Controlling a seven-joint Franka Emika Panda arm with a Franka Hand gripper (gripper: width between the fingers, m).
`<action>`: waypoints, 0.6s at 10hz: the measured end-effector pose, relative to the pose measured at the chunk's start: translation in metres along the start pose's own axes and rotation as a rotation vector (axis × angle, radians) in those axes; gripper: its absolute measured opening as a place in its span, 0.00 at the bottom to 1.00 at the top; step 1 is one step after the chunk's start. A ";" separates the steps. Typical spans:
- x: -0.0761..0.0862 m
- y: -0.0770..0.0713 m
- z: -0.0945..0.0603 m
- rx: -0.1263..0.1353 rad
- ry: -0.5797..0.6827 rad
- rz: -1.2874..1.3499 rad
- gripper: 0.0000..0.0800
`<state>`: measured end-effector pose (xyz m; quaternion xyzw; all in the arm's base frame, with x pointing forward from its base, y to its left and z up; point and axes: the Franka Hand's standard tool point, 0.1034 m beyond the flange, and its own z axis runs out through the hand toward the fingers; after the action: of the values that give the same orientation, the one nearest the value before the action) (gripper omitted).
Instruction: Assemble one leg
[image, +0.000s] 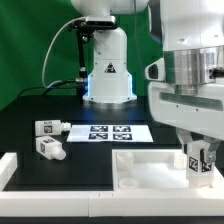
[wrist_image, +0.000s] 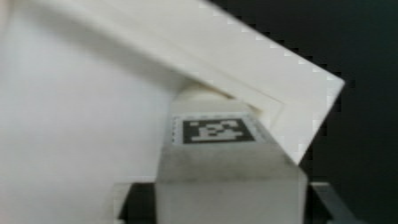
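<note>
The pincer hangs at the exterior view's right, with a leg between its fingers, right above the square panel. In the wrist view that leg lies over the panel, close to its corner. The marker board lies on the table to the exterior view's left of the pincer and farther back. Two more legs lie beyond it toward the exterior view's left, well apart from the pincer
</note>
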<state>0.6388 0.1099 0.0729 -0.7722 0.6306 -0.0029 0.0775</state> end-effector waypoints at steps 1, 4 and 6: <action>0.001 0.001 0.000 0.008 -0.014 0.078 0.36; -0.002 0.000 0.001 0.006 -0.014 0.066 0.67; -0.004 0.000 -0.002 -0.015 -0.004 -0.324 0.79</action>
<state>0.6380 0.1140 0.0752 -0.8644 0.4977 -0.0090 0.0714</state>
